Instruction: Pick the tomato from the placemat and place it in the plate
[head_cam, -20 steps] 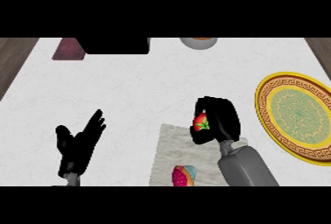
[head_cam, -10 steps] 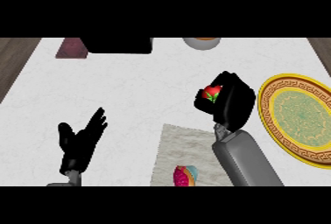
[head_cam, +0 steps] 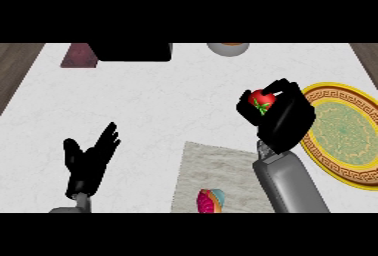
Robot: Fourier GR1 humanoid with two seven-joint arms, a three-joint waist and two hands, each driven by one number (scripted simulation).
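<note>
The right hand point(head_cam: 284, 117) has its fingers and thumb curled round the tomato point(head_cam: 261, 99), which shows red with a green stalk at the hand's far left side. The tomato is off the placemat point(head_cam: 214, 172) and carried above the bare white table point(head_cam: 148, 100), beyond the mat's far edge and just left of the plate point(head_cam: 325, 95). The plate, yellow-rimmed with a green centre, lies at the right of the table with nothing on it.

So the pick appears done: the tomato is lifted clear of the mat. What is left, as I judge it, is the rest of the carry to the right until the tomato is over the plate's centre, then lowering and letting go.

A multicoloured object point(head_cam: 209, 201) lies on the near edge of the placemat, apart from the action. The left hand point(head_cam: 88, 160) rests open at the near left, fingers up, holding nothing.
</note>
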